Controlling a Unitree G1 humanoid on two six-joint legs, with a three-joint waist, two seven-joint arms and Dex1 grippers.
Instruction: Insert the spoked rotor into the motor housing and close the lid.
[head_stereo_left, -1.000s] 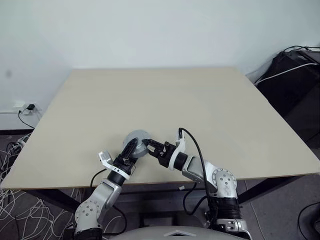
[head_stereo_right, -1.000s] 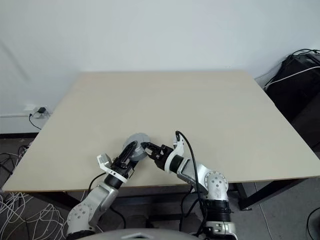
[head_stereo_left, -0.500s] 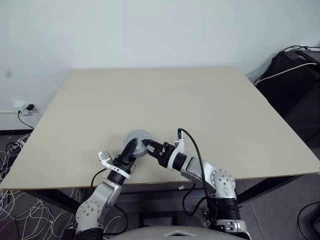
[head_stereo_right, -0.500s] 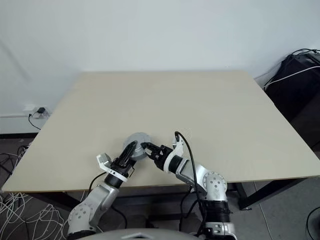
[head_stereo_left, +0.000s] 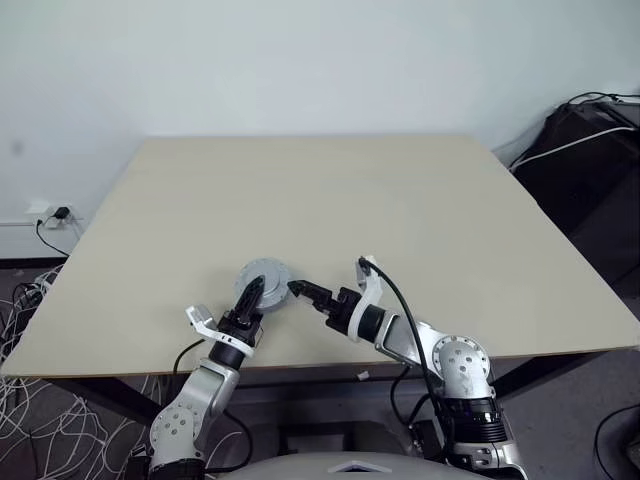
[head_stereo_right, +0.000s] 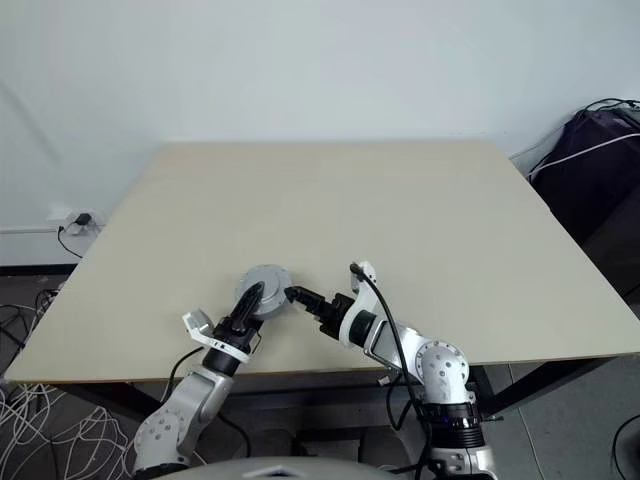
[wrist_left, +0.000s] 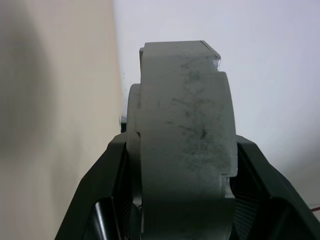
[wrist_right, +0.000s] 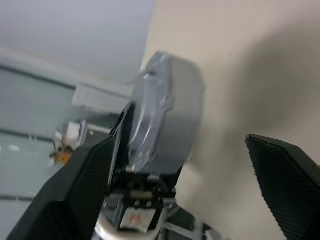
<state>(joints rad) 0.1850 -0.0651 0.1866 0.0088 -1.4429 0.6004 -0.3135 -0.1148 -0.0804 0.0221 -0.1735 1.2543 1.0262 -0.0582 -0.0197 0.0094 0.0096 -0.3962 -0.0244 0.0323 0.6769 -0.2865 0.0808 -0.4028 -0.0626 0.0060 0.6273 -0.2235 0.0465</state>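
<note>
A thick round grey motor housing is held flat just above the table's near edge, with my left gripper shut on its rim. In the left wrist view the housing is seen edge-on between the two black fingers. One face looks paler and shiny; I cannot tell whether that is the lid. The spoked rotor is hidden. My right gripper sits just right of the housing, apart from it and open, its fingers wide with nothing between them.
The beige table stretches away behind the grippers. Its near edge runs close under both wrists. Dark equipment with cables stands off the table at the far right. Loose white cables lie on the floor at the left.
My right gripper let go of the housing's right side, opened wide, rolled and drew slightly back to the right. The left gripper closed on the housing and shifted slightly left with it.
</note>
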